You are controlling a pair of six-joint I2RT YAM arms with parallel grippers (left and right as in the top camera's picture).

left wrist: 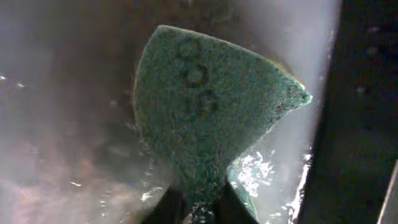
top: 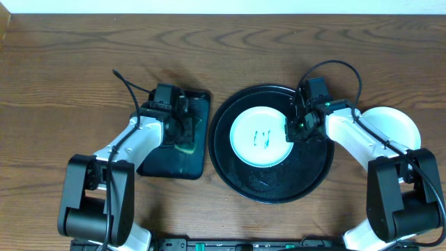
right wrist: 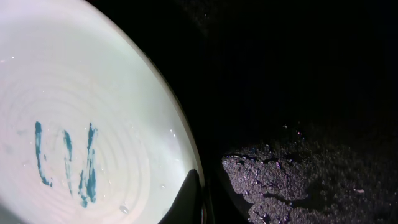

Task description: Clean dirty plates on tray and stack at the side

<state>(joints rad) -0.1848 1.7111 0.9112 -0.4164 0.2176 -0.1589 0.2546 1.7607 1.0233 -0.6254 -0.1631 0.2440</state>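
Landmark: round tray (top: 237, 171). The scribbled plate (top: 245, 139) lies inside it, blue-green marks facing up. The right gripper (right wrist: 204, 198) is clenched at that plate's edge, toward the tray's right side, seemingly nipping the rim, though the view is dark there. Left of the tray, the left gripper (left wrist: 199, 205) is clamped on a green sponge (left wrist: 205, 118) over the rectangular tray (top: 167, 164). A pale plate (top: 397, 125) sits right of the tray.

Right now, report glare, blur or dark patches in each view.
Overhead: evenly lit and sharp, only soft shadows. Left wrist: the sponge is fairly sharp, the surroundings hazy and blurred, with wet glints below. Right wrist: the plate is bright, its marks legible; the tray is mostly lost in black.
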